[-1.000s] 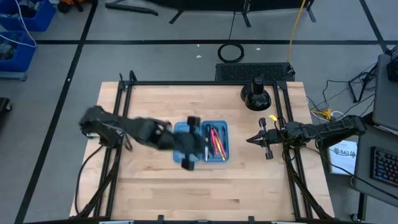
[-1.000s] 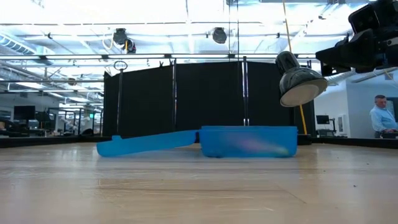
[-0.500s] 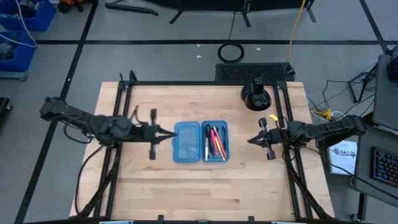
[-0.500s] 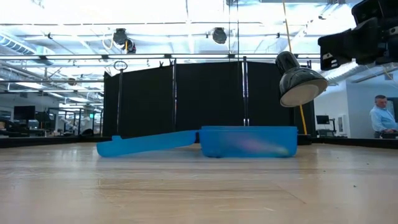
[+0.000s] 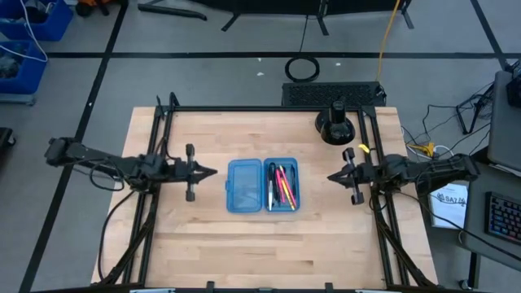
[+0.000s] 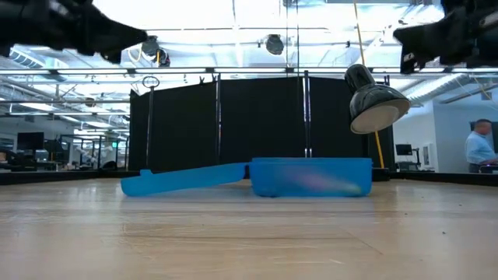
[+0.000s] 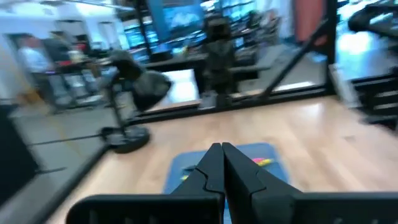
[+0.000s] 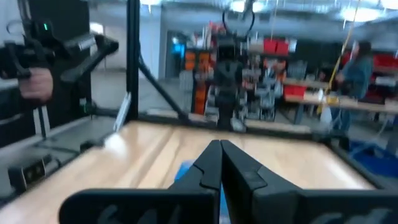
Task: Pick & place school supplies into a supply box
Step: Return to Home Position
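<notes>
The blue supply box (image 5: 262,185) lies open at mid-table, its flat lid half toward the table's left and its tray half on the right. Black, pink and red pens and a yellow pencil (image 5: 281,185) lie inside the tray. In the low view the box (image 6: 310,176) rests on the wood with the lid (image 6: 183,180) sloping up off the table. My left gripper (image 5: 213,172) hovers left of the box, shut and empty; its tips (image 7: 220,149) meet. My right gripper (image 5: 330,177) hovers right of the box, shut and empty (image 8: 219,146).
A black round stand with a lamp head (image 5: 336,124) sits at the far right of the table, seen also in the low view as a lamp (image 6: 373,101). Black frame rails (image 5: 159,138) run along the table's left and right sides. People stand in the room beyond.
My left arm has drawn back from over the box toward the table's left edge and now hovers left of it. My right gripper has shifted slightly toward the right edge. The box and its contents have stayed put.
</notes>
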Action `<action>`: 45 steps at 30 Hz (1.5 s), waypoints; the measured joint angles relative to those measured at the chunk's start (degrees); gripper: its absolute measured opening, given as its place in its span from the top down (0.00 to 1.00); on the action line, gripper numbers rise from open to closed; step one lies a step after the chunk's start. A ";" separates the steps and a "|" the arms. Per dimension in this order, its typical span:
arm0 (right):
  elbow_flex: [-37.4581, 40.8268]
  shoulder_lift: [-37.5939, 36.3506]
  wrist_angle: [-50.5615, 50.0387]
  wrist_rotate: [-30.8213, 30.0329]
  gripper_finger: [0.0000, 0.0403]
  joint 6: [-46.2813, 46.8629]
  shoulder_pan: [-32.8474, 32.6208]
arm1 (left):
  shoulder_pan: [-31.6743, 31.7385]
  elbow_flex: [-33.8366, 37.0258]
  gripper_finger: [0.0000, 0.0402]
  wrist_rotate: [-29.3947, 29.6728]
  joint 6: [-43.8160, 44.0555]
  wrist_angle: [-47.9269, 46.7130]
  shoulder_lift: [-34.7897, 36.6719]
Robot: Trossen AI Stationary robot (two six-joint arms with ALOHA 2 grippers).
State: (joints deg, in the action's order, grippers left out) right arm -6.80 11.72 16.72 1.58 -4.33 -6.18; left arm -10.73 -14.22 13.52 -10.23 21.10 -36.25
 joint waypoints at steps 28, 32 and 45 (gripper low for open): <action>5.84 -3.47 -0.32 -0.17 1.00 5.06 4.72 | -2.92 13.59 1.00 -4.37 -5.40 -3.82 15.06; 5.85 -3.39 -3.62 -0.07 1.00 3.28 4.64 | -2.92 13.59 1.00 -4.57 -4.24 -8.10 14.99; 5.94 -3.40 -5.39 -1.57 1.00 1.78 4.59 | -3.42 13.59 1.00 -7.27 -9.18 -2.15 15.72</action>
State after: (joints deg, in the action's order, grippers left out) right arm -0.86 8.32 11.33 0.01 -2.55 -1.58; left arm -14.15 -0.62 6.25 -19.41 18.94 -20.53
